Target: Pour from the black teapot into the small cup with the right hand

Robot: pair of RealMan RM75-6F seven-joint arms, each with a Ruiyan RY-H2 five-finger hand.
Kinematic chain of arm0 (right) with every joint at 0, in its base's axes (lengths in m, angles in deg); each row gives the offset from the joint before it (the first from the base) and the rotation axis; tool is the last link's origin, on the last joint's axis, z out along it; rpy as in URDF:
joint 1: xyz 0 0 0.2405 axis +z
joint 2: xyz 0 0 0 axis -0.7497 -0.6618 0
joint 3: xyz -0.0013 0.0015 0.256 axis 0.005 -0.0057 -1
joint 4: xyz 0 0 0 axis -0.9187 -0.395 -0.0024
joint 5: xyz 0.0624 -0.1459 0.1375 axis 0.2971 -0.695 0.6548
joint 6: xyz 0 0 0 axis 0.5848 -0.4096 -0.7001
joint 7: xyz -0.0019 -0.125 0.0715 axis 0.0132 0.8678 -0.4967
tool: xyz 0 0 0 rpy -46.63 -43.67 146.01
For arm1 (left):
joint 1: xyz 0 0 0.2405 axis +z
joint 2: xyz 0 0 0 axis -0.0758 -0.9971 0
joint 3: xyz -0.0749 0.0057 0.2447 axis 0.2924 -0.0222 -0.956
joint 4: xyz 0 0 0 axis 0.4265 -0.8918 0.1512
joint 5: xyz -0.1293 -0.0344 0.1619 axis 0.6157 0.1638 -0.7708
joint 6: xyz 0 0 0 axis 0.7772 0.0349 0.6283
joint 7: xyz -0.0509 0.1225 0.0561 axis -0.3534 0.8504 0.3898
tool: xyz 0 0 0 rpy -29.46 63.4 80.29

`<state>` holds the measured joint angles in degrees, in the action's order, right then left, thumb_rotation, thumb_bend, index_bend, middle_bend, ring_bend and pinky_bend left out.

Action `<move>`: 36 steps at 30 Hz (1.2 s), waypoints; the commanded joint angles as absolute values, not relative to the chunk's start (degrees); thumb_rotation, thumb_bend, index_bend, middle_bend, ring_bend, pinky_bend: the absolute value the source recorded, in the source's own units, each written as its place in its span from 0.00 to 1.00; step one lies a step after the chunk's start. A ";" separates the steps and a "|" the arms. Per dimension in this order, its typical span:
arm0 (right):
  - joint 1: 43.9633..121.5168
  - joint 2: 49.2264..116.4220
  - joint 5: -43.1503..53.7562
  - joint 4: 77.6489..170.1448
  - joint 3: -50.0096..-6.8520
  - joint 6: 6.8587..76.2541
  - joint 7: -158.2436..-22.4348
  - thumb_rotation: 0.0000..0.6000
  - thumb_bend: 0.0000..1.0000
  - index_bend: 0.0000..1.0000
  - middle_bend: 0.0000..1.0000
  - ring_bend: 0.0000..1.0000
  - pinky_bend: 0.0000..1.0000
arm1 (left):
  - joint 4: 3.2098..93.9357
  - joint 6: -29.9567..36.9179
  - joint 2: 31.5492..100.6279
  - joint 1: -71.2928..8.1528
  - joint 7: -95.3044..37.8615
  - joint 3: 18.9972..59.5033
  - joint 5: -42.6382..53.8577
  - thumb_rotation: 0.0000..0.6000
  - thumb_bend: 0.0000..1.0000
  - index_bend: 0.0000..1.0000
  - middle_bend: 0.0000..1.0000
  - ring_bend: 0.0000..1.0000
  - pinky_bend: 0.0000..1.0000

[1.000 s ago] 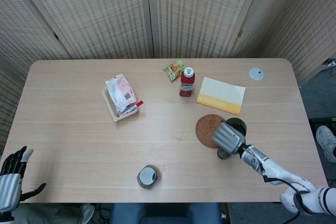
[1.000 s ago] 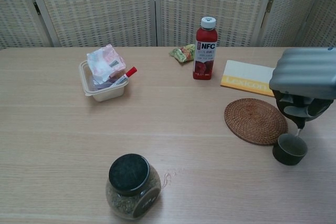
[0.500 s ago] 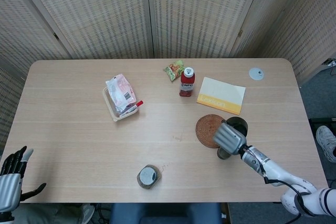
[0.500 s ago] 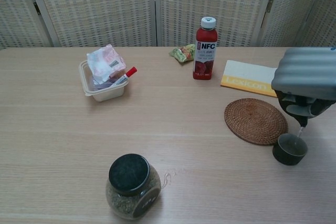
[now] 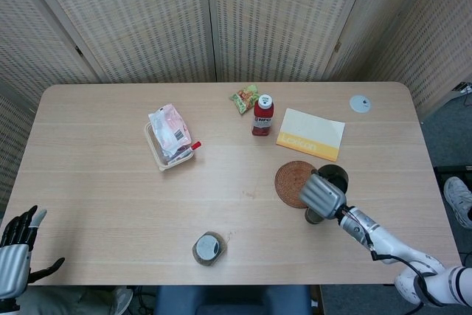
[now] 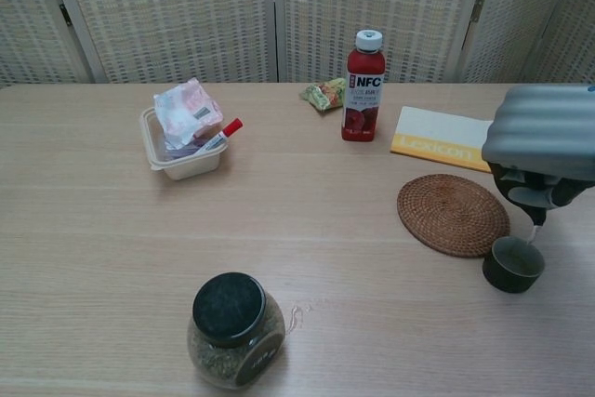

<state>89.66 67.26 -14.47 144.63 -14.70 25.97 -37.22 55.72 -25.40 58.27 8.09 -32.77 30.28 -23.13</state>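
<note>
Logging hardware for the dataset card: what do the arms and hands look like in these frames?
The right hand has a matte grey, ribbed back and darker fingers beneath. In the head view its forearm is white with silver joint rings and a thin black cable along it. The left hand has black fingers, one pale-tipped, on a ribbed silver-grey wrist. No markings can be read.

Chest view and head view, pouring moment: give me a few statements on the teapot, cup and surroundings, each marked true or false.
1. The right hand holds the black teapot over the small dark cup. True.
2. The small dark cup stands on the round woven coaster. False: it stands on the bare wooden table, beside the coaster.
3. The red NFC juice bottle lies on its side. False: it stands upright.
4. The left hand holds nothing, at the table's near left corner. True.
</note>
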 commanded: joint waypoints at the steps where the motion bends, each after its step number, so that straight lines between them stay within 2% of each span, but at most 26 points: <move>1: 89.58 67.27 -14.29 144.75 -14.75 25.98 -37.58 0.82 0.45 0.89 0.98 0.92 0.58 | 55.74 -25.38 58.24 8.09 -32.75 30.26 -23.15 1.00 0.01 0.00 0.00 0.00 0.00; 22: 86.47 65.72 -11.46 146.77 -15.79 27.43 -55.72 0.82 0.44 0.89 0.98 0.92 0.58 | 56.67 -25.51 57.81 8.03 -31.86 30.22 -23.51 1.00 0.01 0.00 0.00 0.00 0.00; 30: 85.61 65.34 -10.34 146.21 -18.96 29.76 -65.83 0.82 0.42 0.89 0.98 0.92 0.58 | 57.22 -25.75 57.41 8.00 -31.34 30.17 -23.88 1.00 0.01 0.00 0.00 0.00 0.00; 36: 86.61 66.61 -7.79 143.78 -21.86 28.18 -73.63 0.82 0.42 0.89 0.97 0.92 0.58 | 57.59 -25.75 57.31 7.98 -31.02 30.08 -24.04 1.00 0.01 0.00 0.00 0.00 0.00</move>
